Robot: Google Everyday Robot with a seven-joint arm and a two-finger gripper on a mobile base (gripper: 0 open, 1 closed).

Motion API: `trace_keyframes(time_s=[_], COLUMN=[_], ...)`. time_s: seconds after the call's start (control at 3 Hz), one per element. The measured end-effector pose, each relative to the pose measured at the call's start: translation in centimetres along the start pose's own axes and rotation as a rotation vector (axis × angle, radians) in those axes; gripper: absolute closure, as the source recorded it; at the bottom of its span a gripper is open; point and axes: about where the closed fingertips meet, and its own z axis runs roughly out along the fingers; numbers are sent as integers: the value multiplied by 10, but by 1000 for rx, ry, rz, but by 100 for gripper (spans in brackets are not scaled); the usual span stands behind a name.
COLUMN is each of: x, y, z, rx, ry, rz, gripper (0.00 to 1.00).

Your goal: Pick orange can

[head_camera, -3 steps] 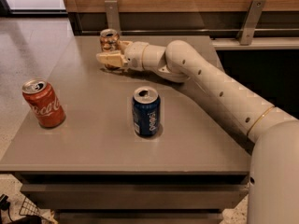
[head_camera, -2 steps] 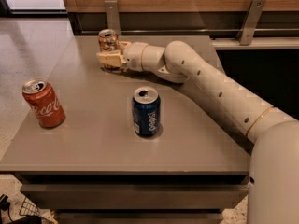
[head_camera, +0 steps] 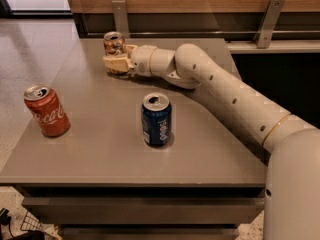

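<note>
Far left, the red Coca-Cola can [head_camera: 46, 111] stands upright near the worktop [head_camera: 100, 154] edge, untouched & not our target. Next over, at the back, the orange can [head_camera: 114, 43] stands upright close to the rear edge, w/ the gripper [head_camera: 118, 63] right at its lower half on the near-right side, touching. Whether the gripper has closed on the can we can't tell; the can's base is hidden behind it. So we judge: reach approx. done, grasp unclear, lift not yet done, as the can looks to sit at worktop level. Mid-worktop, the blue Pepsi can [head_camera: 156, 120] stands well apart from the gripper. Arm [head_camera: 225, 91]: stretched low over the worktop from the robot's body at bottom right, running diagonally up-left, bend just behind the Pepsi can, wrist roughly level & pointing left at the orange can
</note>
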Motion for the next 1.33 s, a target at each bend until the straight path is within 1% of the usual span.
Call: trace_keyframes(time_s=[0.33,0.67,1.0,1.33], x=[0,-16,-44,-80], y=[0,0,-1,2], z=[0,-14,-41,-69], rx=[0,19,65,109], ry=[0,21,64,82], rz=[0,-11,-40,-80], gripper=[100,100,100,100])
